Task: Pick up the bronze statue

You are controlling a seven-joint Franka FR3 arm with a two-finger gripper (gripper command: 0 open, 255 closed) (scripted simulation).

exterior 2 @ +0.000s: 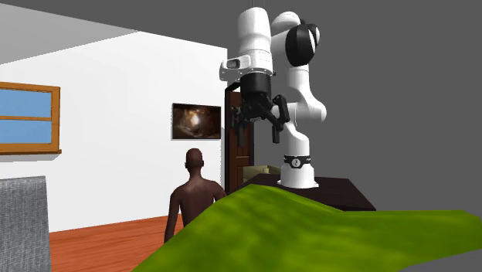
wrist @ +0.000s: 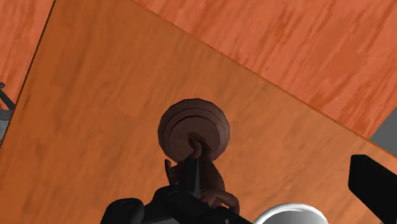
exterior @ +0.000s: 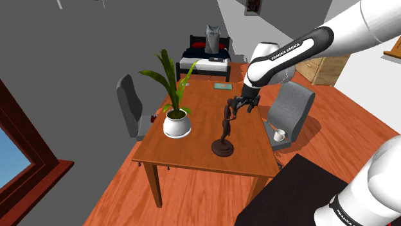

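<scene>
Statue, slim and round-based, stands on the table at 4 o'clock from the plant pot. Jaws hang spread near its head, empty. Probably heavy, stiff and slick: grip the torso.

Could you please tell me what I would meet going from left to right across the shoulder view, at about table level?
window frame → grey chair → potted plant → statue → second grey chair
</scene>
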